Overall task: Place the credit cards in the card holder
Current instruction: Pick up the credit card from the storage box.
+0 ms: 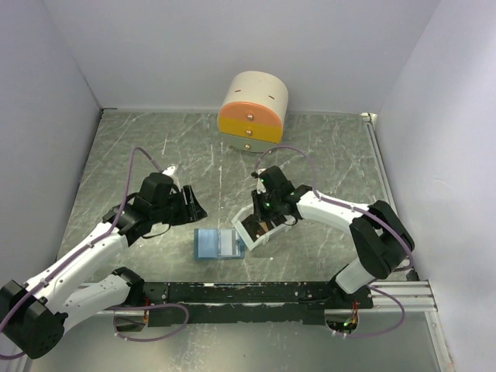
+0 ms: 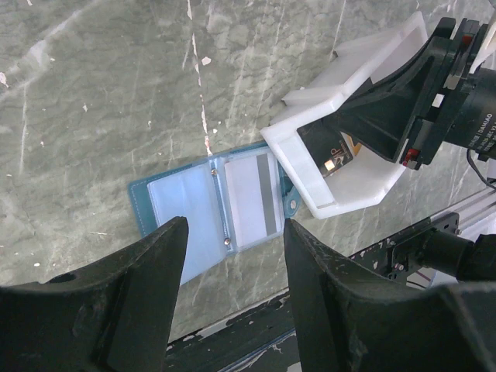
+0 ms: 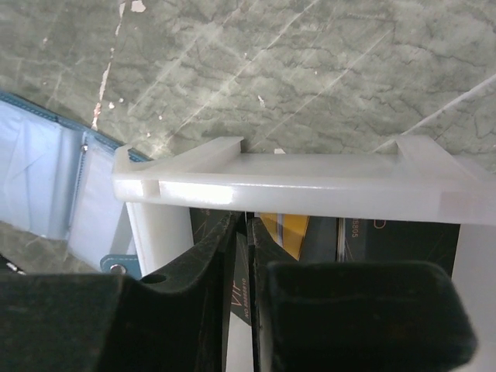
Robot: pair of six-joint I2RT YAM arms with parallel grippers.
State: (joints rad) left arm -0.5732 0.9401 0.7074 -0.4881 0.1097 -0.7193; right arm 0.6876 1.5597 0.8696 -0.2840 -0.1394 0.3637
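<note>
**Card holder open on the tabletop, 1 card pinched in the tray**

The card holder point(image 1: 216, 243) lies open and flat on the tabletop point(image 1: 155, 147), just ahead of the arms' bases. Its long axis runs left to right, and its darker blue tab point(image 2: 293, 204) points right, toward the white tray point(image 1: 246, 233). A whitish card point(image 2: 252, 194) with a grey stripe sits in its right-hand pocket, with its long axis crosswise to the holder's. The tray's near corner overlaps the tab end.

An orange card point(image 3: 284, 234) and a dark chip card point(image 2: 329, 160) lie in the tray. The right gripper point(image 3: 248, 226) reaches into the tray, its 2 fingers drawn almost together on a thin dark card point(image 3: 249, 267) seen edge-on between them. The left gripper point(image 2: 235, 229) hangs near the holder's far left corner, fingers wide apart, holding nothing.
</note>
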